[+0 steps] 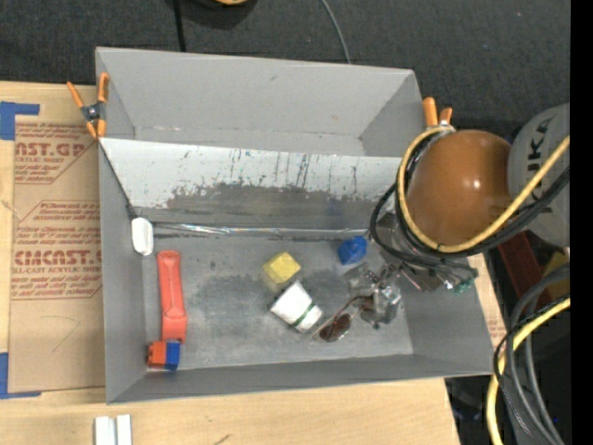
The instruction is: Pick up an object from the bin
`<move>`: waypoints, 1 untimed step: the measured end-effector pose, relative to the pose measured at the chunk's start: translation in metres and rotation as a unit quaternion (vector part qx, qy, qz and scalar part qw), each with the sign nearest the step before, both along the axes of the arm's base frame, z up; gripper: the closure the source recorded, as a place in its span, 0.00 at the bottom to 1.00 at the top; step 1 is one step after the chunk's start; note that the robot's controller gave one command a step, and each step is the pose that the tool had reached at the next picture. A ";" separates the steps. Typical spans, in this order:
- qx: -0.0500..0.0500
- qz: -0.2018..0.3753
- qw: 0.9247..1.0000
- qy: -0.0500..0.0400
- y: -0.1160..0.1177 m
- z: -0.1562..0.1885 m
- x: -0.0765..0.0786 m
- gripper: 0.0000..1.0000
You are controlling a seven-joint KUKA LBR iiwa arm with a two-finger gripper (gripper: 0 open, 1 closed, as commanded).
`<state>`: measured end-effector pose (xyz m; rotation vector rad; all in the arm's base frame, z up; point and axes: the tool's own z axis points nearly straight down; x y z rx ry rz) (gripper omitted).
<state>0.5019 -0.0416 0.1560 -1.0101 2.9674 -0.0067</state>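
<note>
i'm hovering the end effector [378, 300] over the dark brown piece [334, 327] in the bin [259, 100], likely lining up a grab; can't tell if clenched

Scuffed grey metal bin [232, 193]; glossy orange cover [460, 185]

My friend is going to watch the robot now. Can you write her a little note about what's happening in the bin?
Gripper: down low at the right of the bin, next to a dark brown thing. Open or shut: can't tell.
Things: small blue piece just above the gripper; yellow block and white cup-like thing in the middle; long red tool and small white piece on the left.
Done: nothing is lifted yet.
Left: grab one thing and lift it out.
</note>
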 end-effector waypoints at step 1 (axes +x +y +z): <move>0.001 0.078 0.997 0.003 0.012 -0.034 0.015 1.00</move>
